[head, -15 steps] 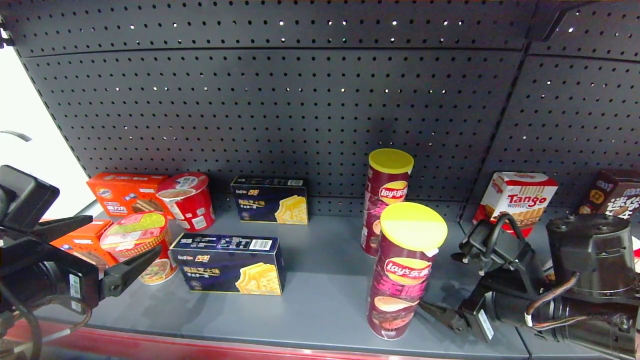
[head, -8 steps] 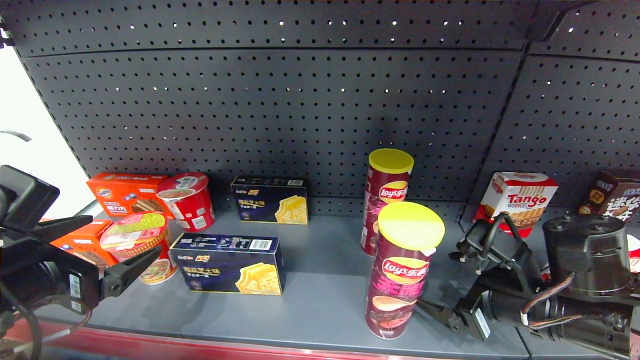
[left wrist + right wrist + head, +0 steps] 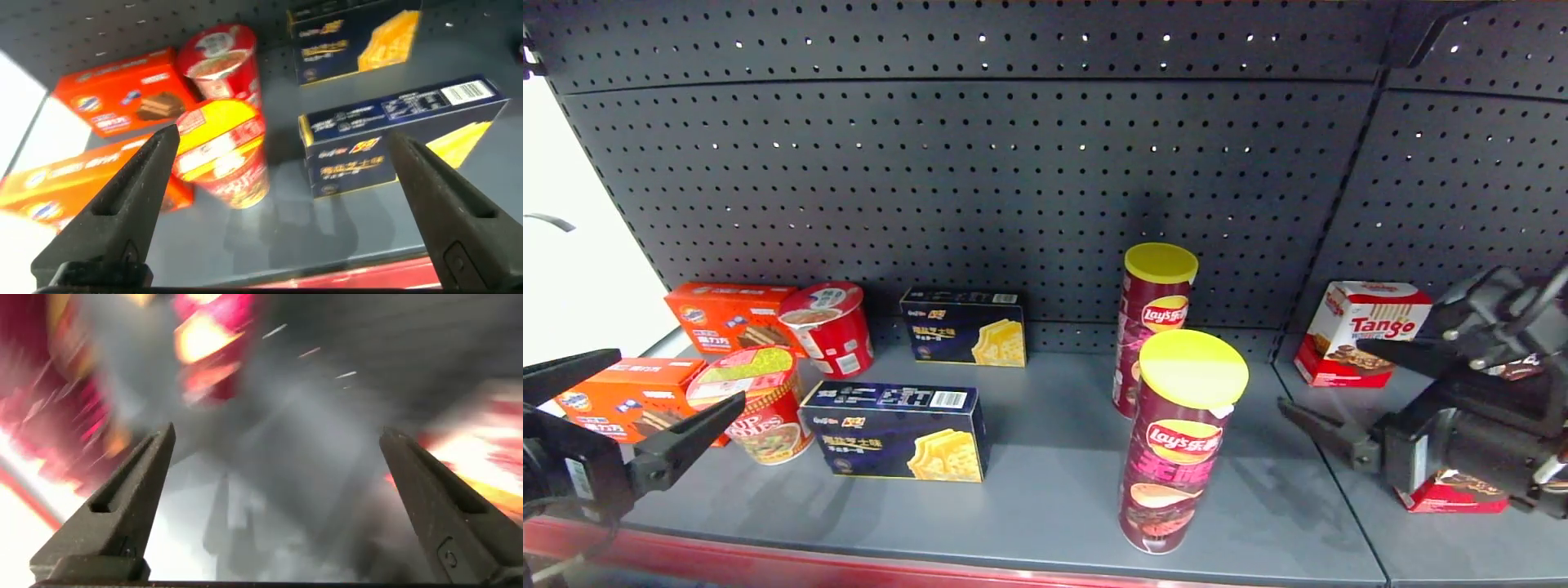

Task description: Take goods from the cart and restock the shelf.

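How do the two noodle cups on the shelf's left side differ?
The front noodle cup has a yellow-green and pink lid; the rear noodle cup has a red and white one. The front one stands beside the near blue box, the rear one beside the rear orange box. Both have red sides.

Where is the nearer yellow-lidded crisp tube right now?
In the head view the nearer crisp tube stands upright by the front edge of the shelf, right of centre, before the farther crisp tube, the open right claw apart on its right.
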{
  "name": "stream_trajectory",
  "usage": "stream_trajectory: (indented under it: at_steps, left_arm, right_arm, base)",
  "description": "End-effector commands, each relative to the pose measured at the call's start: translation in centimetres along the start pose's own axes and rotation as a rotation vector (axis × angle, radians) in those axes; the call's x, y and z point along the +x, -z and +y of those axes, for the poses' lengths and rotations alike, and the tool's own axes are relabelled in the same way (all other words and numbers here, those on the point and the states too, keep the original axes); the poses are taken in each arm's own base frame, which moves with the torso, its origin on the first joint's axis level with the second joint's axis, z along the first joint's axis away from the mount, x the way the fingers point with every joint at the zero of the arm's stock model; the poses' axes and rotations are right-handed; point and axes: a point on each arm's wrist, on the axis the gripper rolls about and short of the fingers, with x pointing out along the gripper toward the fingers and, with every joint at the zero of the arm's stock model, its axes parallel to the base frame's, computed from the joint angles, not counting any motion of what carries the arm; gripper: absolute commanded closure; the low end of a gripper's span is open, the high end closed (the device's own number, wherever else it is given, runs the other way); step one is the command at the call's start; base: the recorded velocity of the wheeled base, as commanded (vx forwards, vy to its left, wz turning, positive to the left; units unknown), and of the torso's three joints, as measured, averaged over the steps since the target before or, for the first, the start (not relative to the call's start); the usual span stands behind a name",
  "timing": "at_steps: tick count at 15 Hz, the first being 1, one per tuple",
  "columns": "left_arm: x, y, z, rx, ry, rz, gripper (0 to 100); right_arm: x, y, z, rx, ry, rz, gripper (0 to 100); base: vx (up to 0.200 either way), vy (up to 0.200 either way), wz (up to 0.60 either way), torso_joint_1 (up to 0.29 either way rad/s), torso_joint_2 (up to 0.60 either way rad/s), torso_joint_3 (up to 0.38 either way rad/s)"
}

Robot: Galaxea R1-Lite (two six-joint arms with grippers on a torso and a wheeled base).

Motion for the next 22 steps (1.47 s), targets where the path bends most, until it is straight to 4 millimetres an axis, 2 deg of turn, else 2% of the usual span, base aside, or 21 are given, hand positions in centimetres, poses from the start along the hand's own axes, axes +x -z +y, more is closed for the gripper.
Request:
stream_trajectory:
  at_steps: [1,3,4,5,8,9,12,14,15,16,18,20,22]
  left_arm:
    - [-2.1,1.7,0.4,-0.016,-0.086,-0.014,0]
    - [-3.1,3.1,0.3,-0.023,-0.116,-0.002,0]
    - [-3.1,3.1,0.3,-0.023,-0.118,-0.004,0]
    - [-4.2,4.6,0.1,-0.028,-0.152,0.001,0]
    - [-6.0,5.8,-0.3,-0.028,-0.244,-0.022,0]
    - [-6.2,6.2,-0.3,-0.031,-0.281,-0.011,0]
    - [-7.1,9.1,-1.0,-0.037,-0.316,0.02,0]
    - [-7.5,10.0,-1.3,-0.039,-0.316,0.012,0]
    - [-7.5,10.0,-1.3,-0.039,-0.316,0.012,0]
    - [-7.8,11.3,-1.6,-0.062,-0.31,0.015,0]
    - [-8.1,12.0,-1.8,-0.079,-0.303,0.006,0]
    - [-8.6,12.8,-2.2,-0.079,-0.27,0.003,0]
    - [-10.0,14.5,-2.9,-0.066,-0.145,-0.036,0]
  right_arm:
    - [-4.2,-1.5,-1.5,0.073,0.156,-0.127,0]
    - [-5.0,-1.5,-2.6,0.099,0.252,-0.135,0]
    - [-5.1,-1.5,-2.6,0.099,0.256,-0.136,0]
    - [-5.9,-1.7,-3.8,0.11,0.346,-0.153,0]
    - [-9.4,-0.1,-4.7,0.119,0.524,-0.168,0]
    - [-10.2,0.5,-4.5,0.122,0.568,-0.167,0]
    - [-12.6,4.9,-2.7,0.134,0.67,-0.111,0]
    - [-13.2,7.0,-2.1,0.143,0.74,-0.068,0]
    - [-13.2,7.0,-2.1,0.143,0.74,-0.068,0]
    - [-13.7,9.2,-1.8,0.167,0.876,0.004,0]
    - [-14.3,10.0,-1.5,0.196,0.968,0.013,0]
    - [-14.8,11.0,-0.8,0.196,0.957,-0.005,0]
    - [-15.3,12.0,0.1,0.186,0.822,-0.039,0]
  base:
    - [0.0,0.0,0.0,0.0,0.0,0.0]
    - [0.0,0.0,0.0,0.0,0.0,0.0]
    - [0.0,0.0,0.0,0.0,0.0,0.0]
    - [0.0,0.0,0.0,0.0,0.0,0.0]
    - [0.0,0.0,0.0,0.0,0.0,0.0]
    - [0.0,0.0,0.0,0.0,0.0,0.0]
    - [0.0,0.0,0.0,0.0,0.0,0.0]
    - [0.0,0.0,0.0,0.0,0.0,0.0]
    - [0.0,0.0,0.0,0.0,0.0,0.0]
    - [0.0,0.0,0.0,0.0,0.0,0.0]
    - [0.0,0.0,0.0,0.0,0.0,0.0]
    - [0.0,0.0,0.0,0.0,0.0,0.0]
    - [0.0,0.0,0.0,0.0,0.0,0.0]
